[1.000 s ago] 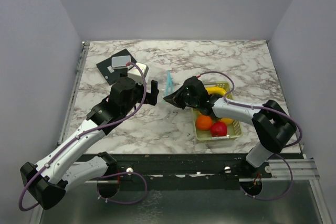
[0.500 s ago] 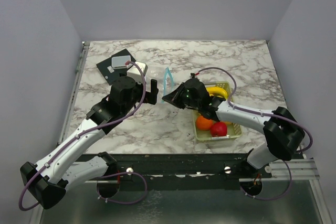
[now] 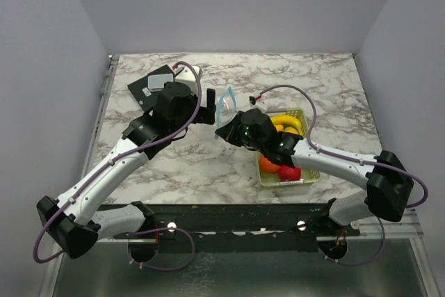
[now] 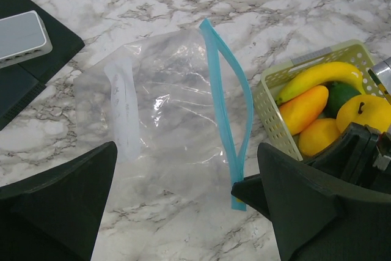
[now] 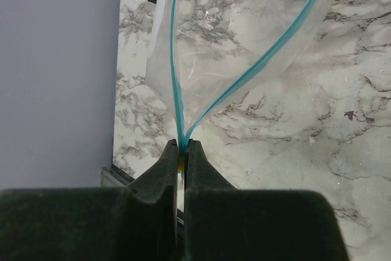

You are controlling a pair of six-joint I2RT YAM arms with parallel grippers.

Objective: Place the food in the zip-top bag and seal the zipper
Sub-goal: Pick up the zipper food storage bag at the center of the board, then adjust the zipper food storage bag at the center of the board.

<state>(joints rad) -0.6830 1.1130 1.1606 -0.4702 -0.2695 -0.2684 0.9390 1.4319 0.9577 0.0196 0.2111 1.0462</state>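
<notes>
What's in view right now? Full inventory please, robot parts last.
zip-top bag: one, clear, mid-table between the basket and the black pad, no food in it
zipper: one, light blue, along the bag's mouth, parted into a loop
basket: one, pale green mesh, near right part of the table
food: at least five pieces (yellow, orange, red, one green), all in the basket
black pad: one, black, far left of the table
grey device: one, light grey, on the black pad
table: one, white-grey marble pattern
left gripper: black, open, over the bag, holding nothing
right gripper: black, shut on one end of the zipper
</notes>
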